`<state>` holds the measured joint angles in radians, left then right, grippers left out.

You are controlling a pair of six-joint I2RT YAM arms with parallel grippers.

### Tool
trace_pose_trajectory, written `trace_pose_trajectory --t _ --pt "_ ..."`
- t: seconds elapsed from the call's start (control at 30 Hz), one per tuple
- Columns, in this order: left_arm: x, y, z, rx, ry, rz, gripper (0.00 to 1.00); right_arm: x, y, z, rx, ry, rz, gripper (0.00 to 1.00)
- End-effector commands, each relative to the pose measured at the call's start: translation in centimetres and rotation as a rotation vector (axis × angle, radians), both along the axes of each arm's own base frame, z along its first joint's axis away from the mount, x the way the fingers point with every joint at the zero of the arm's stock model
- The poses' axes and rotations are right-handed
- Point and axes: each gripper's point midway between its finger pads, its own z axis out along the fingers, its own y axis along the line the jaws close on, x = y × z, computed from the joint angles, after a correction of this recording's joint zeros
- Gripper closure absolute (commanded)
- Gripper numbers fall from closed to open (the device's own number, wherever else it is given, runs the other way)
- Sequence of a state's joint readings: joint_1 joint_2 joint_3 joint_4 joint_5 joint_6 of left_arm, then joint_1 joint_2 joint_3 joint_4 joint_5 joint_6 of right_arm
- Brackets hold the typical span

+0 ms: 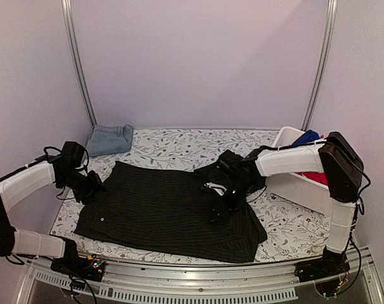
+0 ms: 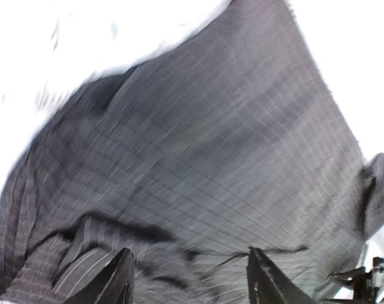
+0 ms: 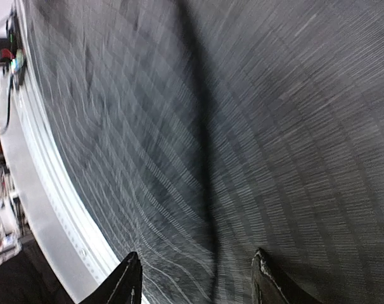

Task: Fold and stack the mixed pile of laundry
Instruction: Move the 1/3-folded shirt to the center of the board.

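Observation:
The black pinstriped shirt (image 1: 166, 212) lies spread flat on the floral table cover; it fills the left wrist view (image 2: 204, 145) and the right wrist view (image 3: 255, 126). A folded light blue denim piece (image 1: 109, 139) sits at the back left. Red-pink cloth (image 1: 313, 177) and royal blue cloth (image 1: 308, 136) lie in the white bin. My left gripper (image 1: 90, 188) (image 2: 189, 278) is open over the shirt's left edge. My right gripper (image 1: 218, 206) (image 3: 198, 278) is open just above the shirt's right part, holding nothing.
The white plastic bin (image 1: 293, 183) stands at the right of the table. The floral table cover (image 1: 179, 145) shows behind the shirt and at the front right. A metal rail (image 1: 192, 278) runs along the near edge.

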<state>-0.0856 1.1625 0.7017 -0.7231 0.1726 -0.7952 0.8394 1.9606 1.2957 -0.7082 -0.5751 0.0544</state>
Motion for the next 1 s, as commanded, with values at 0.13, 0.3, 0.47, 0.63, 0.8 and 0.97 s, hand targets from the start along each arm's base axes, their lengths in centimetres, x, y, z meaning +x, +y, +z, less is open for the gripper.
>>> trace_pose_trajectory --t 0.13,0.3,0.47,0.63,0.8,0.97 --pt "8.6 -1.2 8.0 0.154 -0.302 -0.221 0.2 14.9 -2.1 10.1 0.044 -0.379 -0.309 0.41" --pt "11.2 -3.4 6.7 0.121 -0.298 -0.298 0.16 19.3 -5.6 9.4 -0.044 -0.399 -0.481 0.42" --pt "13.6 -5.9 2.5 0.09 -0.229 -0.362 0.24 20.0 -4.8 8.0 -0.033 -0.357 -0.483 0.42" --pt "15.8 -5.9 -1.3 0.123 -0.15 -0.363 0.33 20.6 -4.4 8.0 -0.022 -0.36 -0.493 0.41" --pt "15.0 -2.4 -6.2 0.166 0.022 -0.269 0.41 21.3 -4.6 8.4 -0.028 -0.371 -0.509 0.38" --pt "12.2 3.0 -8.5 0.202 0.132 -0.119 0.5 21.9 -5.0 8.7 -0.028 -0.37 -0.545 0.37"
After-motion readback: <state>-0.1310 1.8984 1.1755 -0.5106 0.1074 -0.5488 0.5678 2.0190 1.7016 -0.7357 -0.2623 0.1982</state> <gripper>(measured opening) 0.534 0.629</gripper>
